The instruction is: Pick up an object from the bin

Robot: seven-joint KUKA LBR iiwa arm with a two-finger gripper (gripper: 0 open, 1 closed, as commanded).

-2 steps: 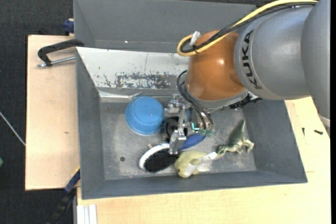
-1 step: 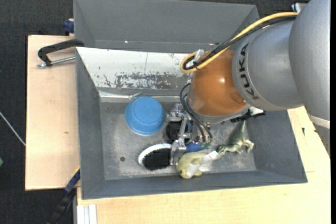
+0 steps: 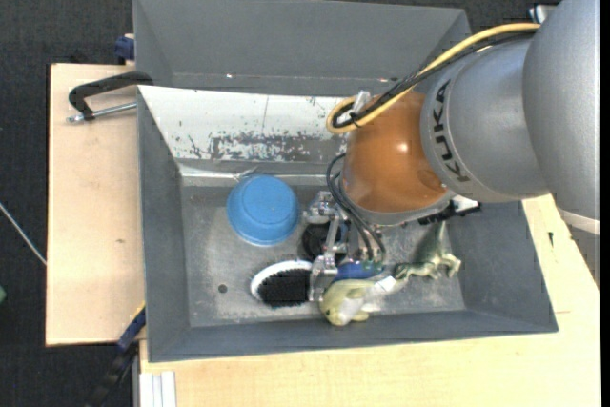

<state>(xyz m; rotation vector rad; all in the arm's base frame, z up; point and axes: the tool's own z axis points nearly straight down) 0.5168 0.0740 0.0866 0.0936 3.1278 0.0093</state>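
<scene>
Camera view shows one blue bowl (image 3: 262, 210), one brush (image 3: 283, 285).

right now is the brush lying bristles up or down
Bristles up: the brush shows its black bristles inside a white oval rim, facing the camera.

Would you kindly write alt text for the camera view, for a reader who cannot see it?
The arm's tool is down inside a grey bin, close to a black brush and a pale toy lying near the front wall. A blue bowl sits to the left of the tool, and a greenish thing lies to its right.
</scene>
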